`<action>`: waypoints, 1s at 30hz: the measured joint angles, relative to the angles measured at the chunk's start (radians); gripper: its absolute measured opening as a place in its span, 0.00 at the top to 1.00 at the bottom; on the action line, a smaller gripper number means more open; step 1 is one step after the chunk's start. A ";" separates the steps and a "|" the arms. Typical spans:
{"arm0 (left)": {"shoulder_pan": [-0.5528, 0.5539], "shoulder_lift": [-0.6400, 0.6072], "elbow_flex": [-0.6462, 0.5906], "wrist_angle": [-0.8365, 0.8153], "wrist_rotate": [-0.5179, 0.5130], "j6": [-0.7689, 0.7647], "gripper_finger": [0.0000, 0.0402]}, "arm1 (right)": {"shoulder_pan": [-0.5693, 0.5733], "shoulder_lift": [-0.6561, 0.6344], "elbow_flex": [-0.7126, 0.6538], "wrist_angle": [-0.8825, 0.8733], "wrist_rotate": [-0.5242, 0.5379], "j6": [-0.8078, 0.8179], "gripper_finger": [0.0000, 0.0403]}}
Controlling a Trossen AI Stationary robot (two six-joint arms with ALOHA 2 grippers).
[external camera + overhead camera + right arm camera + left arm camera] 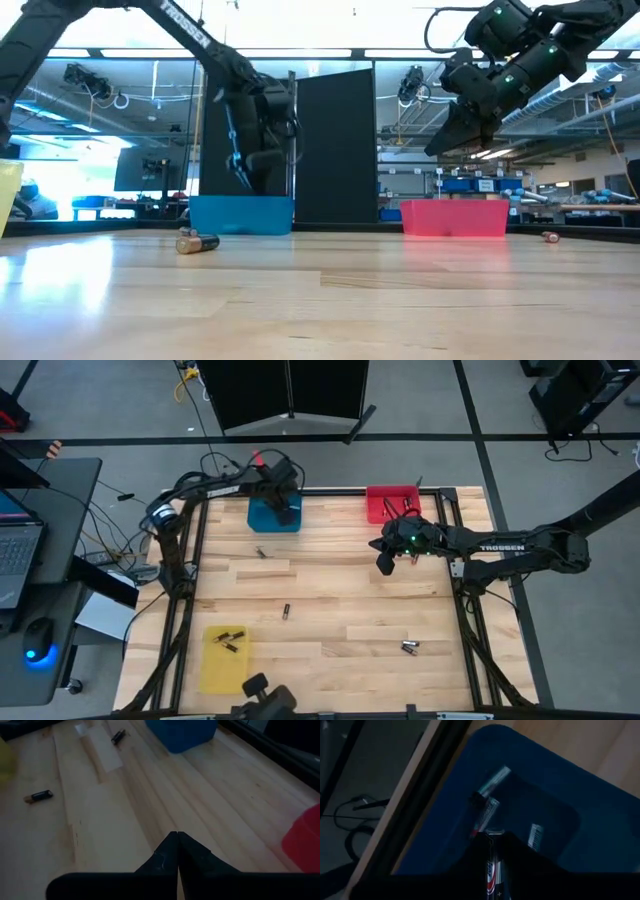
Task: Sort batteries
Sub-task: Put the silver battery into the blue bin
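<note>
Nearest, small black cylindrical batteries [230, 639] in the yellow plastic bin [214, 671], farther, right gripper [385, 564] pressed together, empty, above bare wooden table [340, 610], farthest, left gripper [492, 870] over blue plastic bin [268, 517], clamped on silver-and-red battery [491, 868].

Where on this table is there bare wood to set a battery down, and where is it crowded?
Bare wood lies between the blue bin and the right gripper, and again between the yellow bin and the two batteries near the right edge. It is crowded over the blue bin, where the left gripper holds a battery, and around the red bin.
</note>
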 joint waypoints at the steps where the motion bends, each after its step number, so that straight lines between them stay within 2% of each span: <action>1: 0.000 0.012 0.000 0.013 -0.001 0.000 0.90 | 0.001 0.000 0.000 0.000 0.000 0.000 0.97; 24: -0.001 0.128 -0.002 0.052 -0.002 -0.052 0.90 | 0.001 0.000 0.000 0.000 0.000 -0.004 0.97; 30: -0.003 0.125 -0.002 0.051 -0.005 -0.040 0.74 | 0.000 0.000 0.000 0.000 0.000 -0.004 0.97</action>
